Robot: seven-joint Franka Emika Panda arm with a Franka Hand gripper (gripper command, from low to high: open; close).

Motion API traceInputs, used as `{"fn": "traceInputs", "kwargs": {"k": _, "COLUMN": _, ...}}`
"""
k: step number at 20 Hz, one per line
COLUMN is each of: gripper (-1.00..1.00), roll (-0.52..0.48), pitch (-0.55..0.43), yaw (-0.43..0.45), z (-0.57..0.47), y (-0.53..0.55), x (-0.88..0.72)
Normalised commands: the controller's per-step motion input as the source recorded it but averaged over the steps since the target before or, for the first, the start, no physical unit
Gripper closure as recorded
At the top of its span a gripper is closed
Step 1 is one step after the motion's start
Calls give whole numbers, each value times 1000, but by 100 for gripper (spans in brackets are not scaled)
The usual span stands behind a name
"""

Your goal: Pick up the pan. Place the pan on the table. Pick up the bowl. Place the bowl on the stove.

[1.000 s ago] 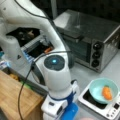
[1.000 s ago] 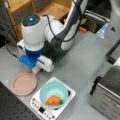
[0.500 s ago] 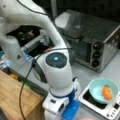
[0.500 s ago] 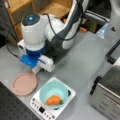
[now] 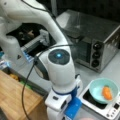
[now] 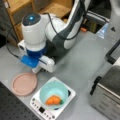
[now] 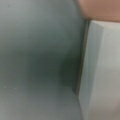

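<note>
The bowl (image 6: 54, 93) is seen seated on the stove (image 6: 40, 108) in both front views, with an orange piece of food (image 6: 53, 100) inside it. The pan (image 6: 24, 83) is laid flat on the table (image 6: 82, 65), at 9 o'clock of the stove and just beside it, apart from the bowl.

The gripper is shown in both front views, beneath the arm's wrist housing (image 6: 33, 27), which is held above the table at about 11 o'clock of the stove and 1 o'clock of the pan. Whether the fingers are apart or together cannot be told.

In the wrist view, grey table (image 7: 35, 62) is shown beside a white edge of the stove (image 7: 100, 70), with a pink strip of the pan (image 7: 100, 8) at 1 o'clock.

A silver toaster oven (image 5: 100, 42) is placed at 12 o'clock of the bowl (image 5: 103, 90) in a front view.
</note>
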Motion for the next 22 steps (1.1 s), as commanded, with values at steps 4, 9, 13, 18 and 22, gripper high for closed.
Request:
{"fn": "traceInputs", "kwargs": {"k": 4, "gripper": -100, "roll": -71, "pitch": 192, "yaw": -9, "z": 132, "y": 46, "x": 245}}
{"fn": "traceInputs", "kwargs": {"k": 9, "gripper": -100, "roll": -58, "pitch": 187, "yaw": -15, "z": 192, "y": 78, "x": 251}}
{"fn": "traceInputs", "kwargs": {"k": 13, "gripper": -100, "roll": -50, "pitch": 204, "yaw": -28, "z": 308, "y": 129, "x": 228}}
{"fn": "traceInputs", "kwargs": {"k": 18, "gripper": -100, "roll": -63, "pitch": 169, "yaw": -25, "z": 387, "y": 146, "x": 198}}
{"fn": "traceInputs", "kwargs": {"k": 22, "gripper": -100, "roll": -83, "pitch": 137, "yaw": -37, "z": 292, "y": 185, "x": 109}}
